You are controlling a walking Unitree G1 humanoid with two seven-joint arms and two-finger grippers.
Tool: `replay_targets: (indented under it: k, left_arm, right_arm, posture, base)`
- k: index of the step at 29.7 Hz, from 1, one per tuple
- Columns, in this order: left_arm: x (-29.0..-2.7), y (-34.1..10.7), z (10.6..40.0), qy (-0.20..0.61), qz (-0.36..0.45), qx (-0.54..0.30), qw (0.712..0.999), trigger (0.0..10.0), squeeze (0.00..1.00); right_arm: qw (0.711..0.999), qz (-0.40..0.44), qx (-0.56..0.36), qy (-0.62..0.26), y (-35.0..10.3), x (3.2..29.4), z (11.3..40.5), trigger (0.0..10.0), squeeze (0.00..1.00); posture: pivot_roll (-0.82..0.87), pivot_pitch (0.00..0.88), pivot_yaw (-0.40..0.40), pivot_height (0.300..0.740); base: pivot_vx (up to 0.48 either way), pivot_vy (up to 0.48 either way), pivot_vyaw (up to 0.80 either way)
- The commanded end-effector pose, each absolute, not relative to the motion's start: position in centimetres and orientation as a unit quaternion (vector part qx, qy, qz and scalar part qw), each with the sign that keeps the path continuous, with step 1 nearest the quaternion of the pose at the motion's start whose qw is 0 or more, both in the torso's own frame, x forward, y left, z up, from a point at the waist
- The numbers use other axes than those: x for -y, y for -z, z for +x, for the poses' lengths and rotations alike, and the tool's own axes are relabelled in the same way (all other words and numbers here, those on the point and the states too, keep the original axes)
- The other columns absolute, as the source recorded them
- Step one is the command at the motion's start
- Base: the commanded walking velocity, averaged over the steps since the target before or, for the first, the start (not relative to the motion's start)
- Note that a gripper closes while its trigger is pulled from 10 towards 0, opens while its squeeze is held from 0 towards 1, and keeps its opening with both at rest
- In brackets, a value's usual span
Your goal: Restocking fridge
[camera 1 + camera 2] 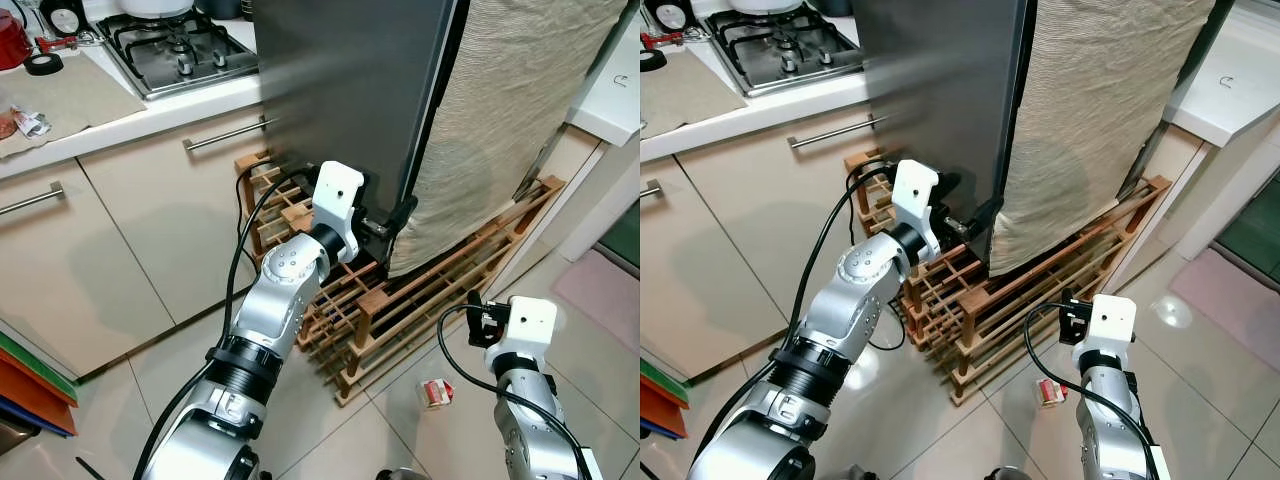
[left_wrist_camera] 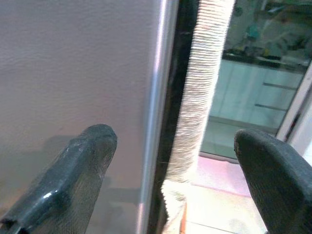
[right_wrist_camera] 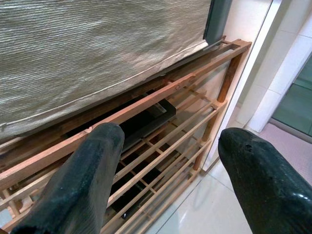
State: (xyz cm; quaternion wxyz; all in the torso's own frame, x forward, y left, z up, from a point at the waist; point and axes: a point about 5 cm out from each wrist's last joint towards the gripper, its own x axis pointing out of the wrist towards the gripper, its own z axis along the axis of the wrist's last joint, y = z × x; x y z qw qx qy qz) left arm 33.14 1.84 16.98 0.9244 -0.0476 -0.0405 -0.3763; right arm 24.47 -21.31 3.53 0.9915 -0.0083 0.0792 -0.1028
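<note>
The fridge's grey steel door [image 1: 340,90] stands beside the kitchen counter, with a beige ribbed cloth [image 1: 500,130] hanging next to its edge. My left gripper [image 1: 387,224] is open at the door's lower corner. In the left wrist view the door's silver edge [image 2: 155,122] runs between the two black fingers [image 2: 92,161]. My right gripper [image 3: 170,146] is open and holds nothing. It hangs low over the tiled floor, facing the wooden rack [image 3: 161,97] under the cloth.
The wooden slatted rack [image 1: 400,310] stands on the floor below the fridge. A small red and white carton [image 1: 435,392] lies on the tiles near my right arm. A gas hob [image 1: 180,50] and drawers [image 1: 90,250] are to the left, a pink mat [image 1: 600,290] to the right.
</note>
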Motion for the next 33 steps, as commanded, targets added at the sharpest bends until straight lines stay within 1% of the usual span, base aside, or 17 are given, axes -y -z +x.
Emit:
replay_targets:
  k: [1,7,12,23,33]
  left_arm:
    - [-1.1,-18.3,33.0,0.396,-0.045,0.058,0.915,10.0,0.00]
    - [0.2,-19.1,32.8,0.418,-0.047,0.061,0.905,10.0,0.00]
    - [1.1,-19.0,33.0,0.416,-0.039,0.056,0.907,10.0,0.00]
    - [2.1,-18.8,33.8,0.414,-0.031,0.045,0.909,10.0,0.00]
    - [3.3,-18.3,33.7,0.430,-0.033,0.031,0.902,10.0,0.00]
  right_arm:
    - [0.991,-0.003,-0.089,0.100,-3.2,21.3,24.4,10.0,0.00]
    - [0.991,-0.004,-0.093,0.095,-3.1,21.4,24.5,10.0,0.00]
    - [0.991,-0.005,-0.094,0.094,-3.1,21.3,24.5,10.0,0.00]
    - [0.991,-0.003,-0.094,0.093,-3.0,21.2,24.5,10.0,0.00]
    - [0.991,0.000,-0.095,0.092,-2.8,21.0,24.4,10.0,0.00]
  posture:
    - [0.02,0.000,-0.008,0.740]
    - [0.02,0.000,-0.007,0.740]
    - [0.02,0.000,-0.004,0.740]
    - [0.01,0.000,0.005,0.740]
    - [0.00,0.007,0.017,0.740]
  base:
    - [0.000,0.000,0.00]
    - [0.000,0.000,0.00]
    - [0.000,0.000,0.00]
    - [0.000,0.000,0.00]
    - [0.000,0.000,0.00]
